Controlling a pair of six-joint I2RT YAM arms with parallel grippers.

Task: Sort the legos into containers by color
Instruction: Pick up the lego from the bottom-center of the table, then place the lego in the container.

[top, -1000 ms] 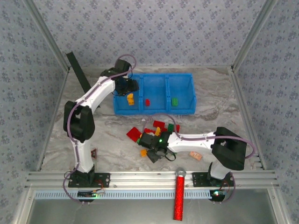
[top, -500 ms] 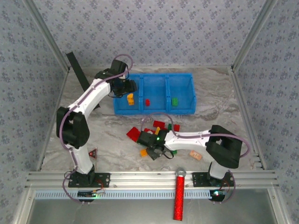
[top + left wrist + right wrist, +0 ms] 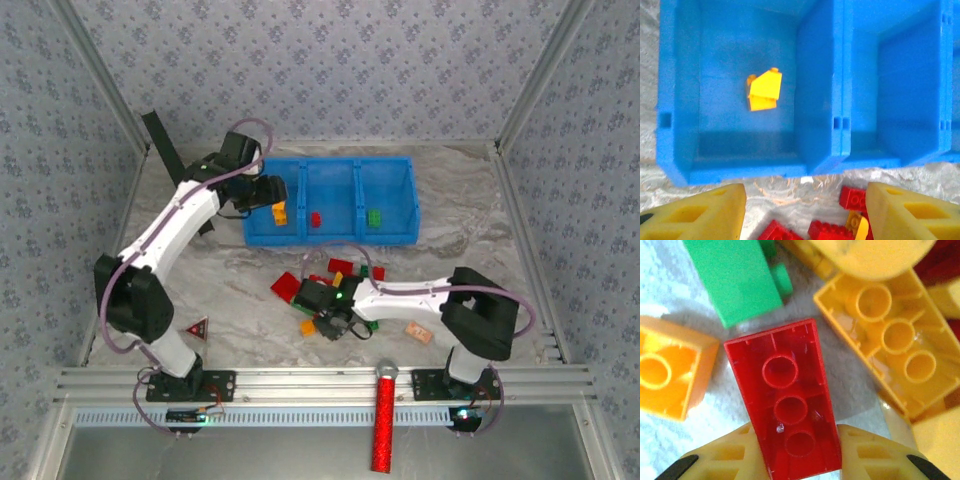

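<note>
Grey marbled tabletop (image 3: 470, 200), blue bin (image 3: 330, 238) at the back, loose bricks (image 3: 340, 267) in front.
Right gripper (image 3: 799, 442) is clamped on a red brick (image 3: 790, 400) (upside down, three round hollows showing), its fingers (image 3: 730, 457) pressing the two long sides. It lies on the table among the others, with a green brick (image 3: 735, 277), an orange brick (image 3: 670, 372) and a long yellow brick (image 3: 885, 345) just beside it. Left gripper (image 3: 802, 210) hangs over the bin's near wall, fingers apart, nothing between them. Two yellow bricks lie in the left compartment.
</note>
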